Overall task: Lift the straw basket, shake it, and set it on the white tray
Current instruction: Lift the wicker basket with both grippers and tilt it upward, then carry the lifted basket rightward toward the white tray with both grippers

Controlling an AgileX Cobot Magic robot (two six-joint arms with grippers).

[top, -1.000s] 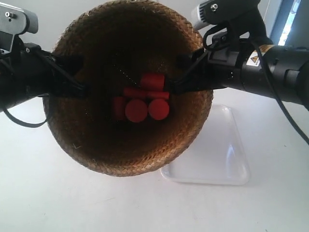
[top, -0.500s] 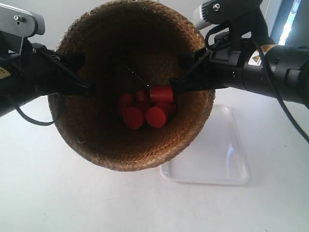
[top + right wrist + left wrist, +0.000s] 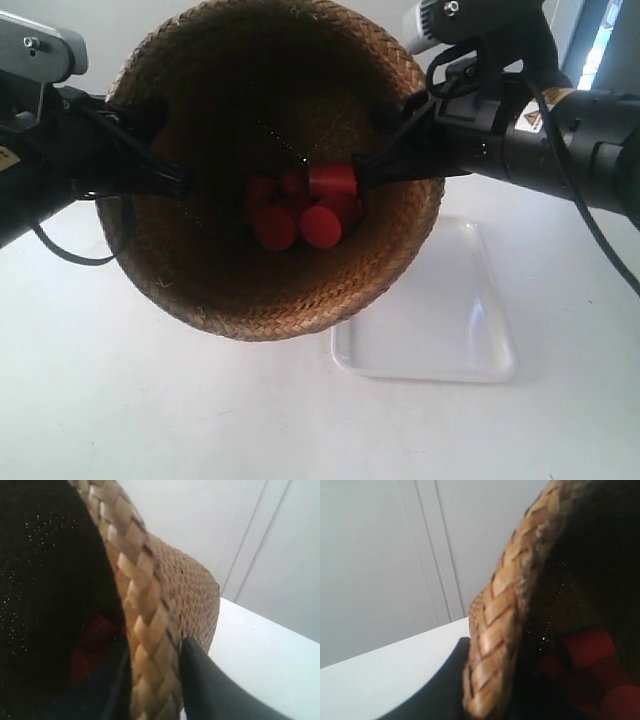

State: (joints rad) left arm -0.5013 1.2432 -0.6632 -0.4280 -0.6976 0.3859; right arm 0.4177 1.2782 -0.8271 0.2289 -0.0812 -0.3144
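Straw basket (image 3: pixel 270 300) held aloft, red cylinders (image 3: pixel 300 215) inside.
Both arms' jaws clamp opposite sides of its rim; white tray (image 3: pixel 440 340) on bench (image 3: pixel 120 400), partly hidden behind it.

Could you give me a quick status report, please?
Left gripper, right gripper shut on straw basket rim. Basket lifted, red cylinders inside. White tray's visible part bare.

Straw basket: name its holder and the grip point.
The straw basket, by opposite sides of its rim: the end effector at the exterior view's left and the one at its right.
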